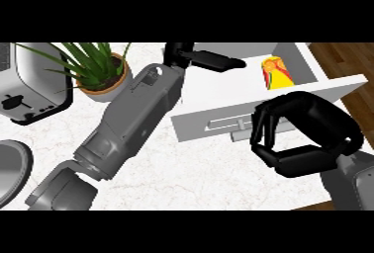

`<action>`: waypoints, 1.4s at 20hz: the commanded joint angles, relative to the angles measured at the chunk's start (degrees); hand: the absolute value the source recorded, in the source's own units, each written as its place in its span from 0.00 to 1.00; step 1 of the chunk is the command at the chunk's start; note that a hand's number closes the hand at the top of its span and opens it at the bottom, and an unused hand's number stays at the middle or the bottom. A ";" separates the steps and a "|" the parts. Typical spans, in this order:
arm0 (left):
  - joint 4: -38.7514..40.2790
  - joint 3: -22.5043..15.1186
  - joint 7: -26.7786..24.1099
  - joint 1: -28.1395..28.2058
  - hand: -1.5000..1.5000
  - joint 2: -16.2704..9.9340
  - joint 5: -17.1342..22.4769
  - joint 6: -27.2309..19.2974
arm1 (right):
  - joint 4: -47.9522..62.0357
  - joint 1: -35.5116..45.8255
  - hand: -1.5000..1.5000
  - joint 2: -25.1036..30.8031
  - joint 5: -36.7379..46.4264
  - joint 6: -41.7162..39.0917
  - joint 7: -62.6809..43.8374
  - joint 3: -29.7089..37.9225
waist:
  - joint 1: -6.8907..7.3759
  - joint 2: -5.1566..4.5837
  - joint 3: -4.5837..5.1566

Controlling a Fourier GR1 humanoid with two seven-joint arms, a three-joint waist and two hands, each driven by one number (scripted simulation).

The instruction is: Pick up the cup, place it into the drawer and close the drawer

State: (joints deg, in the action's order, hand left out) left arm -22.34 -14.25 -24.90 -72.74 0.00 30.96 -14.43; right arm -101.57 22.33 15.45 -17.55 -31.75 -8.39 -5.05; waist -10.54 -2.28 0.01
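We look steeply down at a white marbled counter (190, 163). At the upper right a white drawer (219, 89) stands pulled open, its front panel facing us with a pale bar handle (230, 123) across it. Inside the drawer, near its right wall, lies the cup (275, 73), yellow with red and orange markings, resting on its side on the drawer's floor. Our left forearm runs diagonally from the lower left up toward the drawer, and the left hand (201, 57) hangs over the drawer's back left part, fingers stretched out to the right and holding nothing; it is apart from the cup. Our right hand (303, 133) shows large in the foreground at the right, just in front of the drawer's front panel, its fingers bent into an open loop with nothing inside them, overlapping the right end of the handle in our view. At the upper left sits a potted plant (99, 66) with long green leaves, beside a silver toaster (33, 86). A round metal rim (18, 168) shows at the left edge
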 commanded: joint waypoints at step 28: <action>-12.21 1.33 -6.74 17.22 0.00 -5.68 6.55 7.40 | 58.74 12.14 1.00 0.83 48.05 20.40 27.17 -9.35 | 17.17 1.21 -0.26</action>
State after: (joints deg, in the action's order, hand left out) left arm -32.35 -12.53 -31.46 -59.91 -4.19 37.38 -9.35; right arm -52.65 31.03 16.31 30.12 -15.31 12.99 -17.43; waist 4.66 -0.38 0.01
